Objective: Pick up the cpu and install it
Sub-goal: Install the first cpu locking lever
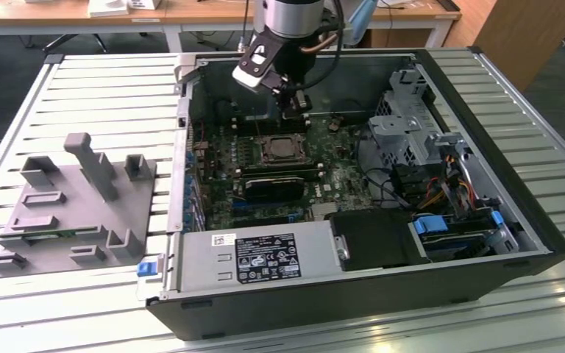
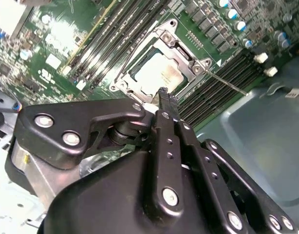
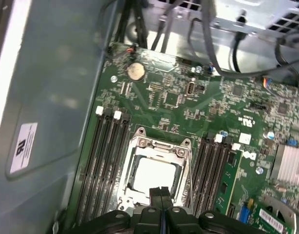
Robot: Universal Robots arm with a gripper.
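Note:
The cpu (image 3: 150,174) lies flat inside the metal-framed socket (image 3: 140,146) on the green motherboard, its silvery top showing in both wrist views. In the second wrist view the cpu (image 2: 157,75) sits just beyond my fingertips. My gripper (image 3: 160,191) hangs a little above the socket's edge with its two black fingers pressed together and nothing between them. In the exterior view the gripper (image 1: 296,112) is inside the open computer case, above and just behind the socket (image 1: 280,149).
The open computer case (image 1: 361,309) lies on a slatted table. A grey tray (image 1: 76,198) stands at the exterior view's left. Memory slots (image 3: 106,161) flank the socket. A drive cage (image 1: 410,125) with cables and a power supply (image 1: 253,254) fill the case's other sides.

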